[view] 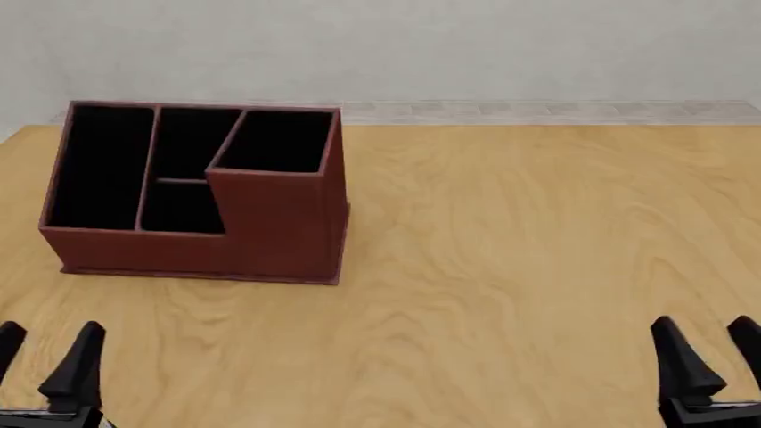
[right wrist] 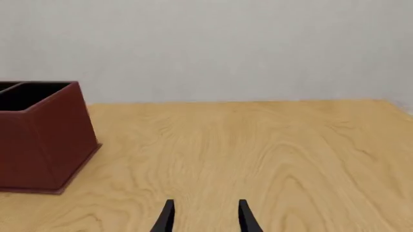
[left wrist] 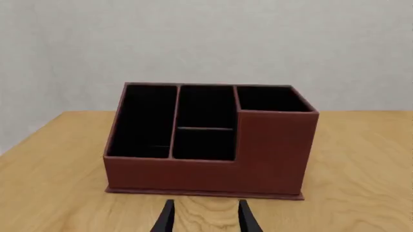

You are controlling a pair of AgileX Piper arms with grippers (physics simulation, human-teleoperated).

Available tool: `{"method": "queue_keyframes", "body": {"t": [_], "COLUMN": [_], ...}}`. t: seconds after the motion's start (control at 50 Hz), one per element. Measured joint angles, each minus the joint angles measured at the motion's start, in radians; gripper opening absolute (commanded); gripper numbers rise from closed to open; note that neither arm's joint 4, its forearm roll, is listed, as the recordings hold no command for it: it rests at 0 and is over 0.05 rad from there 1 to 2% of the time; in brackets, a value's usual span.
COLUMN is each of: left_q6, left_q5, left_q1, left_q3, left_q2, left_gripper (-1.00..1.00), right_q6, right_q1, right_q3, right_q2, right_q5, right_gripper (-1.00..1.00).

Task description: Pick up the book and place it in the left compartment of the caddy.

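Observation:
The caddy [view: 280,227] is a reddish-brown box with black insides, standing at the far left of the table; it also shows in the left wrist view [left wrist: 271,150] and partly in the right wrist view [right wrist: 38,140]. Its left compartment [view: 102,165] [left wrist: 143,118] is the long narrow slot at the low end and looks uniformly black inside. The book does not show in any view. My left gripper [view: 45,349] [left wrist: 206,207] is open near the table's front edge, in front of the caddy and apart from it. My right gripper [view: 711,346] [right wrist: 203,207] is open at the front right, holding nothing.
The wooden table [view: 511,250] stretches from the caddy to the right edge. A pale wall [view: 476,45] stands behind the table's far edge. The caddy's tall square slot [view: 276,141] rises at its right end.

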Motion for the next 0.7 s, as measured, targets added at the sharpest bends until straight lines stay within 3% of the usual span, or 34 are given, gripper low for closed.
{"method": "queue_keyframes", "body": {"t": [0.4,0.7], "left_q6": [0.018,0.041], "left_q5": [0.009,0.097], "left_q1": [-0.017,-0.04], "left_q3": [-0.013,-0.057], "left_q2": [0.0,0.04], "left_gripper": [1.0,1.0], "right_q6": [-0.029,-0.024], "right_q1": [-0.01,-0.014], "right_q3": [0.045,0.05], "right_q2": [-0.039,-0.046], "right_q5": [-0.046,-0.048], "right_gripper": [1.0,1.0]}}
